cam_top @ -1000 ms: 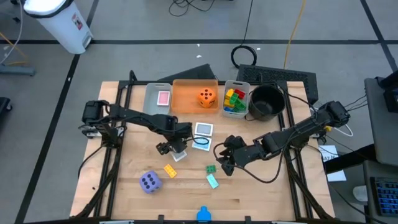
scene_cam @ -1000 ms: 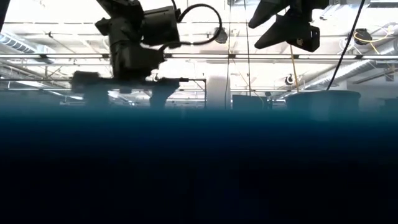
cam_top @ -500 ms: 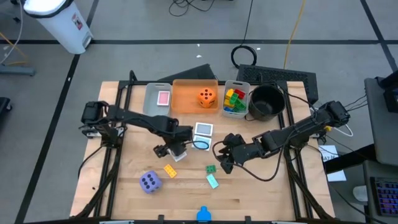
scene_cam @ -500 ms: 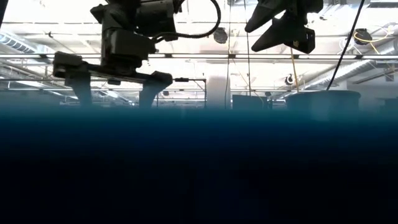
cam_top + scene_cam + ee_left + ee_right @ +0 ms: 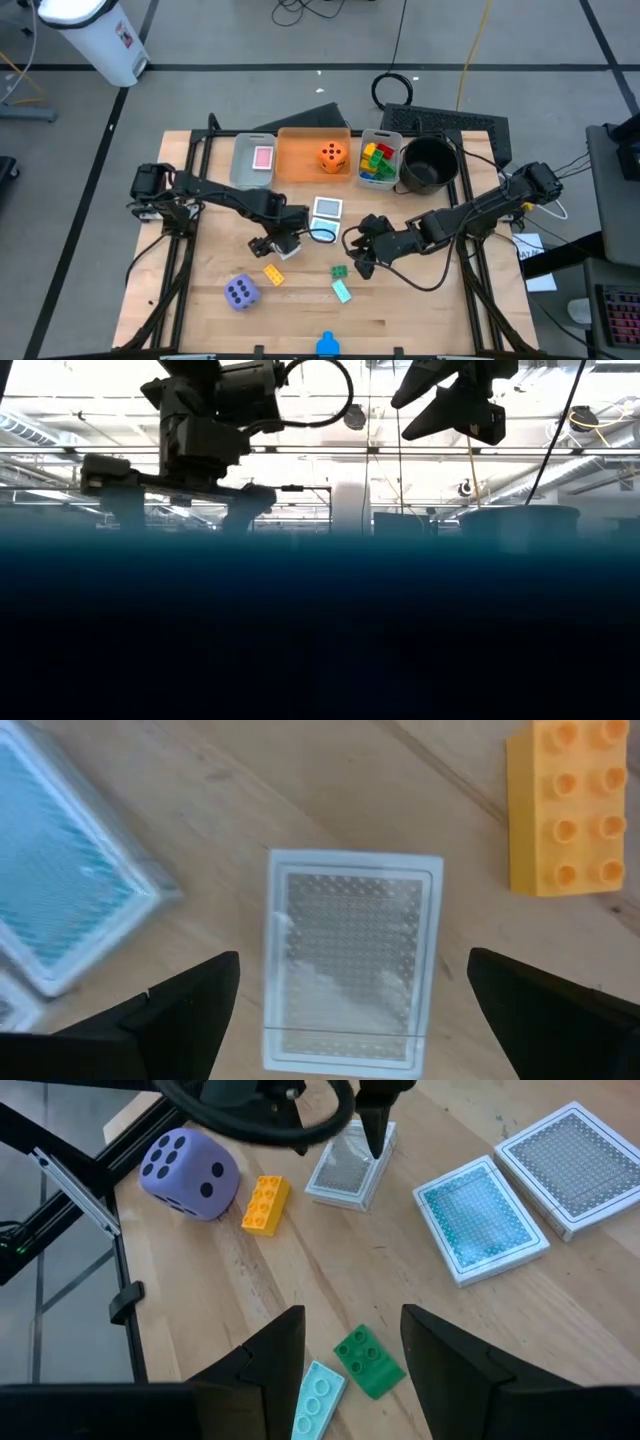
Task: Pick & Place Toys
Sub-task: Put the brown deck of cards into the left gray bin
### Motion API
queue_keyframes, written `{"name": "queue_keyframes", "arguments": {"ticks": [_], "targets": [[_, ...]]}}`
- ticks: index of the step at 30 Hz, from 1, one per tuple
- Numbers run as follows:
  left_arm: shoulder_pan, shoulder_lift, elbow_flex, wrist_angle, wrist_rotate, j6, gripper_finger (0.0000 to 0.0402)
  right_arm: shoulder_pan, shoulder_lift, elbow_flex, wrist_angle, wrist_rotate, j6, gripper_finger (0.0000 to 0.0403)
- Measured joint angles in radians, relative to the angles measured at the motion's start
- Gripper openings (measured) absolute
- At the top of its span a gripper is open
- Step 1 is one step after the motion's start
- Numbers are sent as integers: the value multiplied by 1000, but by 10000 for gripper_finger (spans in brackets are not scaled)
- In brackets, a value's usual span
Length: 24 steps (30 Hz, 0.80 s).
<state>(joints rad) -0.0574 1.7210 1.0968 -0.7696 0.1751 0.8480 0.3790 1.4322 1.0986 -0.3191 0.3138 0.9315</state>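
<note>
Grey card (image 5: pixel 352 960) flat on the wood at frame centre of the high view, yellow brick (image 5: pixel 563 808) just beside it; left gripper (image 5: pixel 350 1010) hovers over the card, fingers spread wide, nothing held; right gripper (image 5: pixel 352 1355) at centre-right, fingers parted and empty, above green brick (image 5: pixel 369 1362); purple die (image 5: pixel 241 292) lower left.
</note>
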Motion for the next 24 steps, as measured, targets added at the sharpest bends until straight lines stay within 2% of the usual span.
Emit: {"name": "queue_keyframes", "arguments": {"ticks": [24], "targets": [[0, -1, -147, 182, -30, -25, 399, 0, 0, 0, 0, 0, 18, 157]]}}
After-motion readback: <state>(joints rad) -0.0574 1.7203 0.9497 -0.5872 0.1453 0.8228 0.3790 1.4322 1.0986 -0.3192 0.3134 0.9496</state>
